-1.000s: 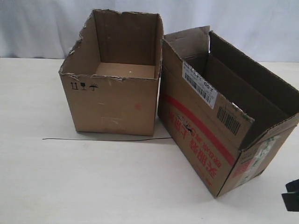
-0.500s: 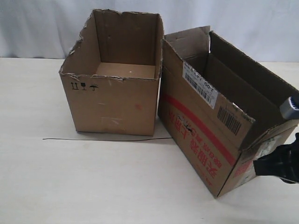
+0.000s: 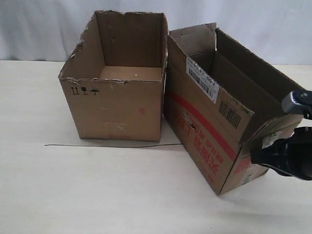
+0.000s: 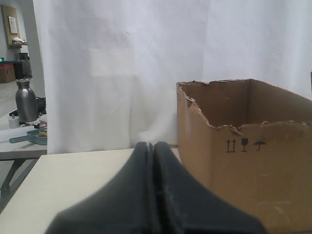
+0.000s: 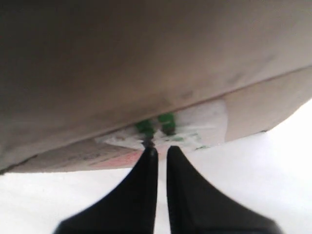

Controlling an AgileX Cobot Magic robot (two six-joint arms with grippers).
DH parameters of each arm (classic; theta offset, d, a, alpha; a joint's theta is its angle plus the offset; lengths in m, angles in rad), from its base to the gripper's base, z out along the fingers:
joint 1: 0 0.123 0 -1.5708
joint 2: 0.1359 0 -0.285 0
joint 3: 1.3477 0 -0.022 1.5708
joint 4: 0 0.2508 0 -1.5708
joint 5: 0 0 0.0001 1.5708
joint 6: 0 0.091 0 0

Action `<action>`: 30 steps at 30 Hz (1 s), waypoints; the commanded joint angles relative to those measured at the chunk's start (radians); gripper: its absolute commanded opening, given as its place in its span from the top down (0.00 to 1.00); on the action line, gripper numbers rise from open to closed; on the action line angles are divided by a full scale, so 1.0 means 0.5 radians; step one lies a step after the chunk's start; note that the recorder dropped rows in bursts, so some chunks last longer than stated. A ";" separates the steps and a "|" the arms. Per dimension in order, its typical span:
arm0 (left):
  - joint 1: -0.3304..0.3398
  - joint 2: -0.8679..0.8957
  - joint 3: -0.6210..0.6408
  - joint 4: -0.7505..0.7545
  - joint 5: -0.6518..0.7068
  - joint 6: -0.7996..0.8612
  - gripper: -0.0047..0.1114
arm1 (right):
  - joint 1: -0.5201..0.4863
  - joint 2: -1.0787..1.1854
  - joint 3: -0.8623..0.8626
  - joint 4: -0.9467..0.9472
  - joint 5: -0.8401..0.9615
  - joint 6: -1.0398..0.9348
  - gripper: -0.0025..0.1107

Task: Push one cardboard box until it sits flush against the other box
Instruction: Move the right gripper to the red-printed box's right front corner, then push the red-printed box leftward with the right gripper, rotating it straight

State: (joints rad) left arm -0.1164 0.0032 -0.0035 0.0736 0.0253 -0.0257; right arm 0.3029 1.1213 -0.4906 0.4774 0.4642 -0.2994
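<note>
Right pincer [image 5: 157,148], tips nearly together, meets the cardboard box [image 3: 204,131] end; push off-centre and you could pivot it off the other box [image 3: 117,107].

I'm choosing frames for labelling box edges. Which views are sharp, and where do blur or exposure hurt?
Exterior view: evenly lit, soft shadows, cardboard box and other box both crisp, right gripper a dark shape at the edge. Left wrist view: other box sharp, the near left gripper soft. Right wrist view: the box end fills the frame, blurred and shadowed; table washed out white.
</note>
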 commanded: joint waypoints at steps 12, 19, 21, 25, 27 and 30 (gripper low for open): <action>0.009 -0.006 0.007 0.005 -0.018 -0.010 0.96 | 0.004 0.346 -0.037 0.993 -0.284 -0.915 0.93; 0.009 -0.006 0.007 0.000 -0.018 -0.010 0.96 | 0.004 0.363 -0.092 1.235 -0.268 -1.116 0.93; 0.009 -0.006 0.007 -0.014 -0.018 -0.010 0.96 | 0.004 0.363 -0.092 1.313 -0.276 -1.168 0.93; 0.009 -0.006 0.007 -0.014 -0.018 -0.010 0.96 | 0.004 0.363 -0.092 1.467 -0.276 -1.263 0.93; 0.009 -0.006 0.007 -0.014 -0.018 -0.010 0.96 | 0.004 0.363 -0.092 1.562 -0.267 -1.371 0.93; 0.009 -0.006 0.007 -0.014 -0.018 -0.010 0.96 | 0.004 0.363 -0.092 1.615 -0.267 -1.398 0.93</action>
State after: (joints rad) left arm -0.1164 0.0032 -0.0035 0.0736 0.0253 -0.0257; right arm 0.3029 1.3020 -0.5301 1.2558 0.3342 -0.9716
